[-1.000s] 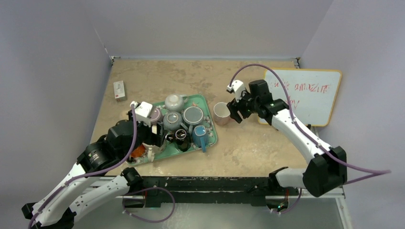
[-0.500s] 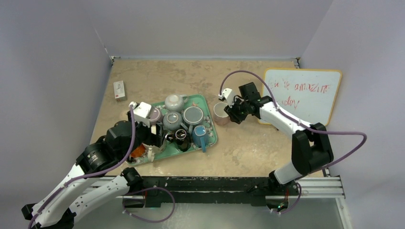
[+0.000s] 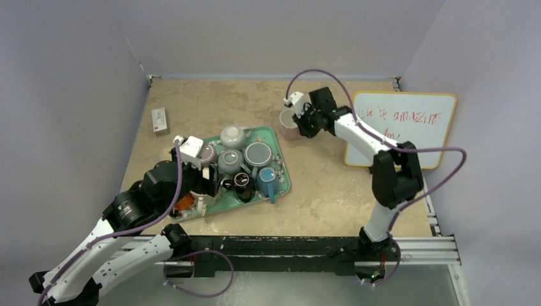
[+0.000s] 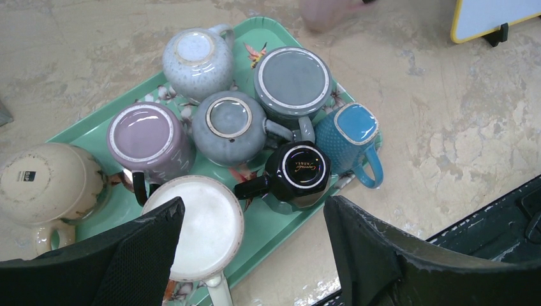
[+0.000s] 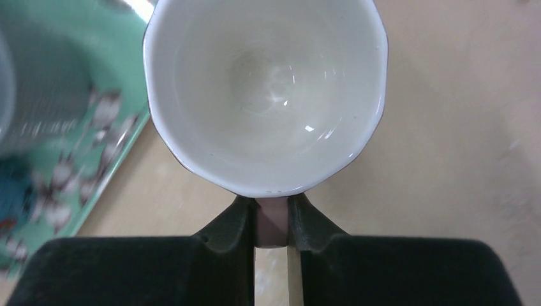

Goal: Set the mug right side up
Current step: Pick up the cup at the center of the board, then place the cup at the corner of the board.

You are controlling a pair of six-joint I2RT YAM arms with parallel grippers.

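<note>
The pink mug (image 3: 289, 120) with a white inside hangs over the table beyond the green tray (image 3: 275, 138). My right gripper (image 3: 302, 120) is shut on its handle. In the right wrist view the mug's open mouth (image 5: 265, 89) faces the camera, and the pink handle (image 5: 271, 223) is pinched between the two black fingers (image 5: 233, 226). In the left wrist view the mug is a pink blur (image 4: 325, 11) at the top edge. My left gripper (image 4: 252, 207) hangs open above the tray's near side with nothing between its fingers.
The tray (image 4: 281, 223) holds several upside-down mugs, among them a white one (image 4: 198, 226), a black one (image 4: 300, 169) and a blue one (image 4: 351, 131). A whiteboard (image 3: 408, 127) stands at the right. A small box (image 3: 159, 120) lies at the far left.
My right gripper has shut on the mug's handle and carried the mug up and away from the tray's side toward the back of the table. The left arm has not moved.
</note>
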